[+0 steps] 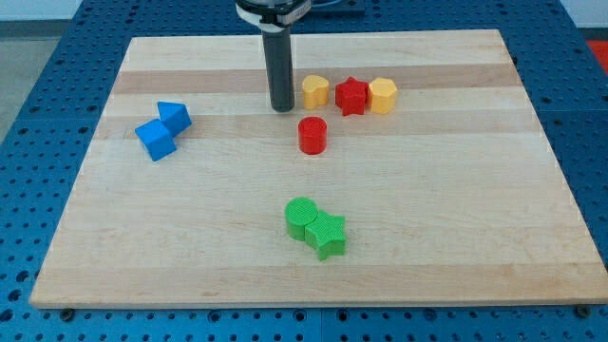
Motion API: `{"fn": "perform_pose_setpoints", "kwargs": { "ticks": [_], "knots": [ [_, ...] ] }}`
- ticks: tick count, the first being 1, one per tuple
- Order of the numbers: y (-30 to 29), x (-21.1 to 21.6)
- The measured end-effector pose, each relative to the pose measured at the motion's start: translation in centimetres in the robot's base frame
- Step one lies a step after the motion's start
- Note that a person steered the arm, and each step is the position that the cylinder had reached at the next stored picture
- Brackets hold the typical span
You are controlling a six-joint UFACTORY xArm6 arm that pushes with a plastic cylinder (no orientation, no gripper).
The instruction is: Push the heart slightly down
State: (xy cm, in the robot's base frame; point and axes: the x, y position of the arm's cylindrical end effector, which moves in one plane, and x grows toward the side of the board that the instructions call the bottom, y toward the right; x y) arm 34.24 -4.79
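The yellow heart sits near the view's top centre, first in a row with a red star and a yellow hexagon to its right. My tip rests on the board just left of the heart, slightly lower, with a small gap between them. A red cylinder stands just below the heart.
A blue cube and a blue triangular block touch each other at the view's left. A green cylinder and a green star touch at the bottom centre. The wooden board has blue table around it.
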Motion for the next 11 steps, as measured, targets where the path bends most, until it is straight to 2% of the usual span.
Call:
{"fn": "perform_pose_setpoints", "kwargs": {
  "ticks": [3, 8, 11],
  "knots": [
    [0.7, -4.8],
    [3.3, -5.2],
    [3.3, -3.2]
  ]
}}
